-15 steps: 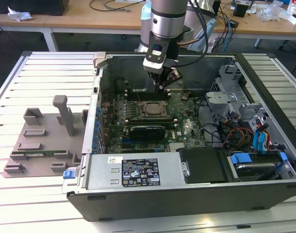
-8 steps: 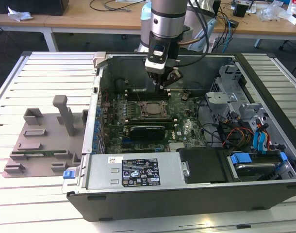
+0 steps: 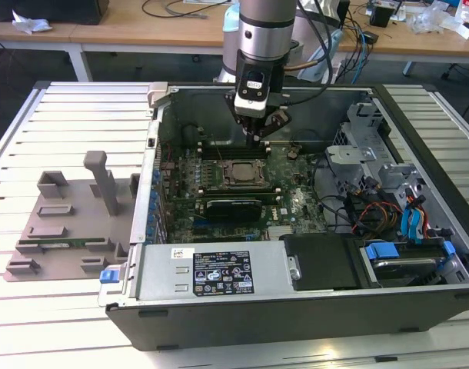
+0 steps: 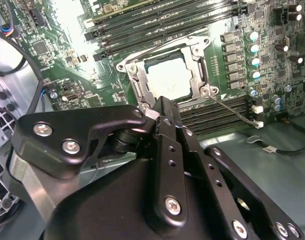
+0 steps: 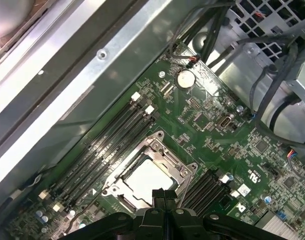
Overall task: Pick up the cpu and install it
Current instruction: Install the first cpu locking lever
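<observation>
The cpu (image 4: 167,76), a pale silvery square, lies flat inside the black metal-framed socket (image 4: 133,80) on the green motherboard (image 5: 212,125). In the first wrist view the cpu (image 5: 146,178) sits in the same frame, and in the exterior view the cpu (image 3: 240,171) is at the middle of the open computer case (image 3: 219,269). My gripper (image 3: 259,140) hangs just above the socket's far edge. Its black fingers (image 5: 164,197) are pressed together, shut, with nothing between them. In the second wrist view the gripper (image 4: 161,106) has its tip close over the socket's rim.
Memory slots (image 5: 102,145) run on both sides of the socket. A long black card (image 3: 233,206) lies nearer the case front. Cables and drive bays (image 3: 396,207) crowd the exterior view's right. A grey fixture tray (image 3: 65,215) sits outside the case at the exterior view's left.
</observation>
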You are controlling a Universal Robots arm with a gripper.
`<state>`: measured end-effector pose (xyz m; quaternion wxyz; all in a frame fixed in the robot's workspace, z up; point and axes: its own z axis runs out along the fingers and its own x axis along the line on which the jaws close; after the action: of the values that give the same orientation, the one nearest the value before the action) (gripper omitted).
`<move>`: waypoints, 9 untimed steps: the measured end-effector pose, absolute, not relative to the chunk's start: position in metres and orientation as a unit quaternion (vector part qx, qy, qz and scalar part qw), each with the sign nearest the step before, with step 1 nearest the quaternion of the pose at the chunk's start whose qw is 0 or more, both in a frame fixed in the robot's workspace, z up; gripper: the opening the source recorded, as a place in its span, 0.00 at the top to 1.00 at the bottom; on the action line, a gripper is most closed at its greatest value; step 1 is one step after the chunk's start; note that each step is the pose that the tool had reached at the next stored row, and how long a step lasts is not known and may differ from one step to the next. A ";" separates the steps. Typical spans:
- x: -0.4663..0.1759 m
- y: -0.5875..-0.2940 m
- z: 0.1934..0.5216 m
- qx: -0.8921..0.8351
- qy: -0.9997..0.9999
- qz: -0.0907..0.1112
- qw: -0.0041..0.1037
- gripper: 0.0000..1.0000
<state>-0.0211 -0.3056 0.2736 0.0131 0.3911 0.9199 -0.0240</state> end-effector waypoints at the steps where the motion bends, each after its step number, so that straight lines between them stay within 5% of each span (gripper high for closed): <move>1: -0.021 -0.306 0.274 0.387 0.922 -0.024 0.013 0.89; 9: -0.021 -0.306 0.274 0.342 0.939 -0.023 0.014 0.89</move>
<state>-0.0211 -0.3055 0.2736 0.0144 0.3421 0.9393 -0.0233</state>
